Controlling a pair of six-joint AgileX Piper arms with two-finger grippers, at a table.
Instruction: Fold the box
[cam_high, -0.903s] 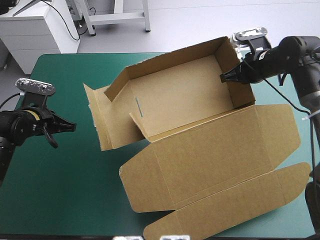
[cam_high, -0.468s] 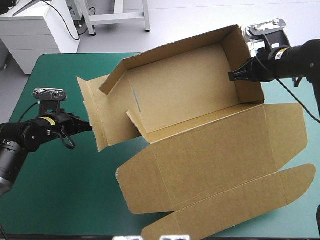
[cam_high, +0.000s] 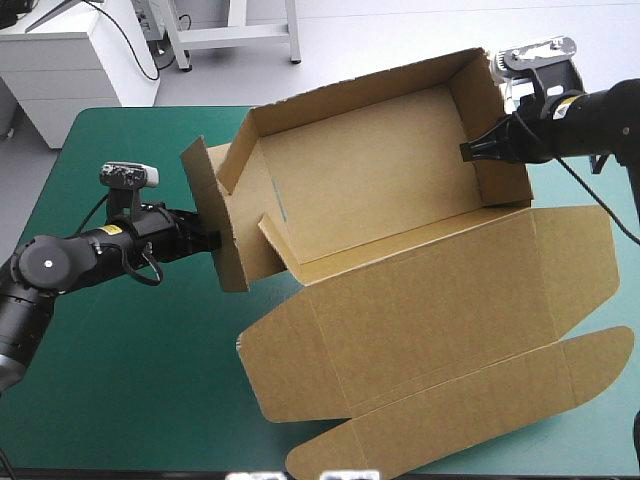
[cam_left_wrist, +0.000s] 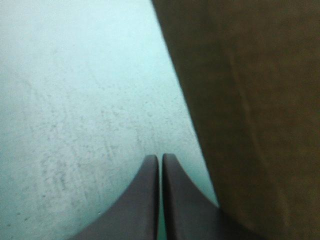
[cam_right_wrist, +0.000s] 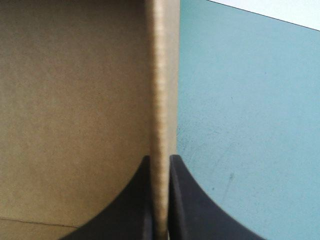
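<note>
Two black arms of rounded segments, left arm (cam_high: 75, 262) with a pale round cap (cam_high: 46, 264) on one joint, small yellow label (cam_high: 110, 231) near its wrist, right arm (cam_high: 600, 112) glossy black, left hand (cam_left_wrist: 160, 158) and right hand (cam_right_wrist: 160, 158) each two broad black fingers (cam_left_wrist: 142, 205) curved like fins.

I had the left arm (cam_high: 70, 262) low, reaching in from the table's left side, with the left gripper (cam_left_wrist: 160, 156) pressed together to a single point. The right arm (cam_high: 590, 115) stretched in from the right, and the right gripper (cam_right_wrist: 160, 158) was nipped onto a wall of the box (cam_high: 350, 180).
</note>
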